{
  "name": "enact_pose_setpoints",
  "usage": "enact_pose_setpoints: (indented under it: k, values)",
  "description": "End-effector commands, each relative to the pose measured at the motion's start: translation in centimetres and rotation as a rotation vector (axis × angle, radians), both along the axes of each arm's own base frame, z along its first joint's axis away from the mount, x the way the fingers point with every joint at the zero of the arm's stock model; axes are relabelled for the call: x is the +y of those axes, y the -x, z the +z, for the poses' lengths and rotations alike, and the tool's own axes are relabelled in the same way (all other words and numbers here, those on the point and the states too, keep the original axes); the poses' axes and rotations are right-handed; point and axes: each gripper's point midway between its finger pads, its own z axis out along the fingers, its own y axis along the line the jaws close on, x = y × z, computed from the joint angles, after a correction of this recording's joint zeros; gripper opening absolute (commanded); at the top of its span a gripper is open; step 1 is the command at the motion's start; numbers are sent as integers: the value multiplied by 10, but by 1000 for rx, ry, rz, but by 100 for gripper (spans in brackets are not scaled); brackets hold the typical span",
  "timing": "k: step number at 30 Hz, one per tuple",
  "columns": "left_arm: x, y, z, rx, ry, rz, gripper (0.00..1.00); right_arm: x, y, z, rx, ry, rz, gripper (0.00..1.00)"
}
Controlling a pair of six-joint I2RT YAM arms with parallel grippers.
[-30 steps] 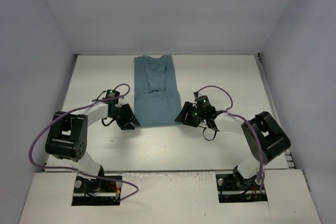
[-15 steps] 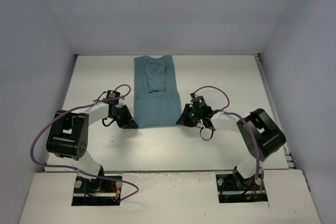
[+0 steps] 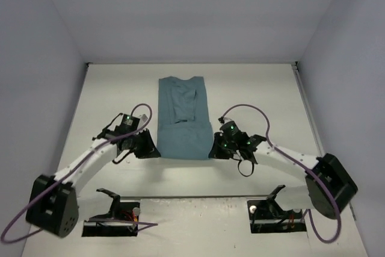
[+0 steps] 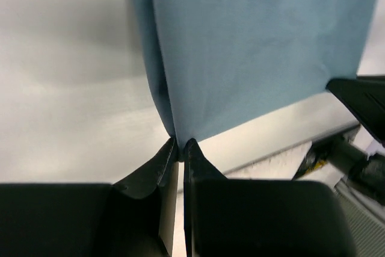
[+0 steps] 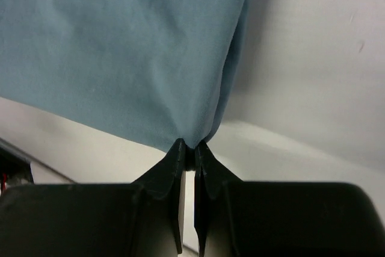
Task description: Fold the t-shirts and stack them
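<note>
The teal t-shirt (image 3: 183,118) lies as a long narrow folded strip down the middle of the white table. My left gripper (image 3: 154,151) is shut on its near left corner. My right gripper (image 3: 215,153) is shut on its near right corner. The near hem is lifted between them. In the left wrist view the fingertips (image 4: 180,146) pinch the cloth's corner (image 4: 240,46). In the right wrist view the fingertips (image 5: 189,148) pinch the other corner (image 5: 132,58).
The white table (image 3: 102,88) is walled by grey panels at the back and both sides. Purple cables loop over both arms. The arm bases sit in cutouts at the near edge (image 3: 192,221).
</note>
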Motion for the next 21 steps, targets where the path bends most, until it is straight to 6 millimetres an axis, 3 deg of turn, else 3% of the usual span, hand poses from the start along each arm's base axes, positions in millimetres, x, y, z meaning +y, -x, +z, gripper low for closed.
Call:
enact_pose_setpoints:
  k: [1, 6, 11, 15, 21]
  values:
    - [9, 46, 11, 7, -28, 37, 0, -17, 42, 8, 15, 68, 22, 0]
    - [2, 92, 12, -3, 46, 71, 0, -17, 86, 15, 23, 24, 47, 0]
    - [-3, 112, 23, -43, 86, 92, 0, -7, 117, 28, 26, -13, 88, 0]
    - [4, 108, 43, -115, 47, 83, 0, -3, 108, 58, -56, 19, 108, 0]
    - [8, 72, 105, -274, -45, 84, 0, 5, 69, 121, -214, 88, 122, 0]
